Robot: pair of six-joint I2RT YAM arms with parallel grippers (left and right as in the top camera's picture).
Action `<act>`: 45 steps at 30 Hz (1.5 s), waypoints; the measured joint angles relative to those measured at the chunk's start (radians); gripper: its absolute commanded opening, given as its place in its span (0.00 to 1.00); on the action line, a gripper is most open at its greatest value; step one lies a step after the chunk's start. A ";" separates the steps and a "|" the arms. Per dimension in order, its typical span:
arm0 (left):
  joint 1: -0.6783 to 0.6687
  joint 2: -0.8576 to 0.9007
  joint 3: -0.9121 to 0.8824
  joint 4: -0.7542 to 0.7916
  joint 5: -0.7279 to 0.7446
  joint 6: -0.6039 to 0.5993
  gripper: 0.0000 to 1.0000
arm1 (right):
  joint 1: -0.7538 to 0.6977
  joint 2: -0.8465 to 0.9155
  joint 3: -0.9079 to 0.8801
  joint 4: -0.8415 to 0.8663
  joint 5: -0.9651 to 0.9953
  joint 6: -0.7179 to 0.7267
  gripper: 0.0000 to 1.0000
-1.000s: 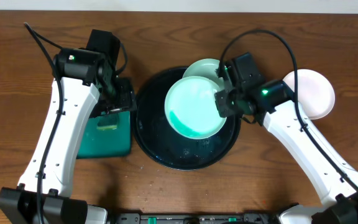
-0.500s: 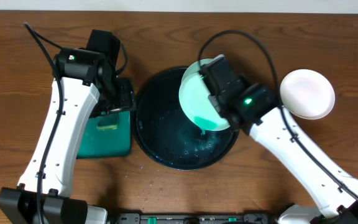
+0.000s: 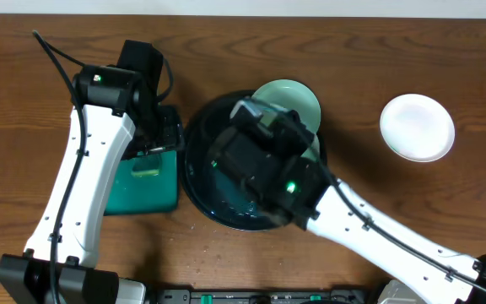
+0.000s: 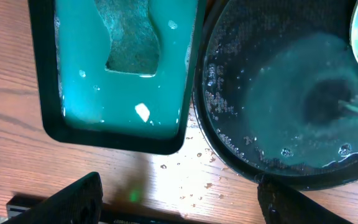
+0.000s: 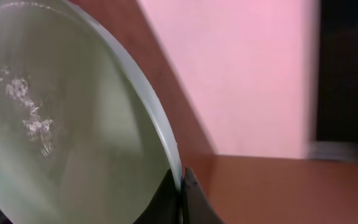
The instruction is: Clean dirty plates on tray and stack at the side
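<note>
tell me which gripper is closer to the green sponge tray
Left. The left gripper is over the sponge tray; the right gripper is over the black tray, pinching a green plate.

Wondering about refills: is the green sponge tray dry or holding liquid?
Holding liquid: teal liquid pools across the sponge tray, around the sponge.

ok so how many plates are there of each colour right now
white plate: 1
mint green plate: 2, one at the tray's far rim, one clamped in the right gripper
total: 3
</note>
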 measured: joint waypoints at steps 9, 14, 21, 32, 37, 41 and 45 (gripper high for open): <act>0.000 0.000 0.000 0.000 0.000 0.000 0.81 | 0.099 0.000 0.000 0.072 0.201 -0.174 0.01; 0.000 0.000 0.000 0.000 0.000 0.000 0.81 | 0.102 0.000 0.000 0.076 0.238 -0.218 0.01; 0.000 0.000 0.000 0.000 0.000 0.000 0.81 | 0.102 0.000 0.000 0.076 0.251 -0.230 0.01; 0.000 0.000 0.000 0.000 0.000 0.000 0.81 | 0.105 0.000 0.000 0.076 0.251 -0.233 0.01; 0.000 0.000 0.000 0.000 0.000 0.000 0.81 | 0.140 0.000 0.000 0.076 0.265 -0.231 0.01; 0.000 0.000 0.000 0.000 0.000 0.000 0.81 | 0.180 0.000 0.003 0.060 0.214 -0.200 0.01; 0.000 0.000 0.000 0.000 0.000 0.000 0.81 | 0.185 0.000 0.003 -0.027 0.160 -0.104 0.01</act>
